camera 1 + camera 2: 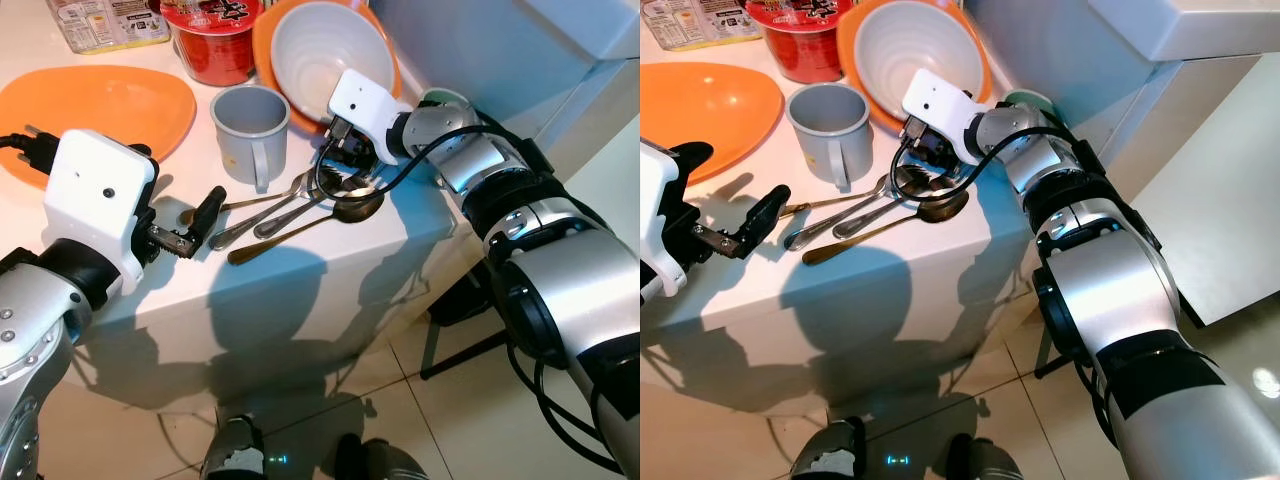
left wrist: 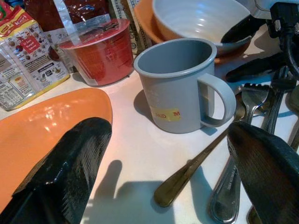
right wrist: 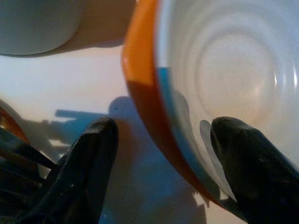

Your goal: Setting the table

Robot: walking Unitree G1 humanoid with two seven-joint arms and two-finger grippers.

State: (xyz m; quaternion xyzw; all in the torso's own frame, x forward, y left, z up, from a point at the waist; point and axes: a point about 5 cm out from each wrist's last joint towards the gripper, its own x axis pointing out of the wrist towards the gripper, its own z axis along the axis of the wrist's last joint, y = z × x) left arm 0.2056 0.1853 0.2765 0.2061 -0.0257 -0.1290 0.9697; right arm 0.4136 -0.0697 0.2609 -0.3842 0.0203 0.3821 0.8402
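A pile of spoons and forks (image 1: 290, 210) lies on the white table (image 1: 330, 265) in front of a grey mug (image 1: 250, 125). Behind them a white bowl (image 1: 330, 50) sits tilted in an orange dish (image 3: 140, 74). My left gripper (image 1: 178, 182) is open well above the table, at the handle ends of the cutlery, pointing at the mug (image 2: 173, 88). My right gripper (image 1: 335, 150) is open at the near rim of the bowl (image 3: 233, 60), one finger on each side of the rim, just above the cutlery heads.
A large orange plate (image 1: 100, 105) lies at the left. A red noodle cup (image 1: 212, 40) and a food packet (image 1: 105, 22) stand at the back. The table's corner is right of the cutlery; dark furniture legs (image 1: 455, 330) stand on the tiled floor below.
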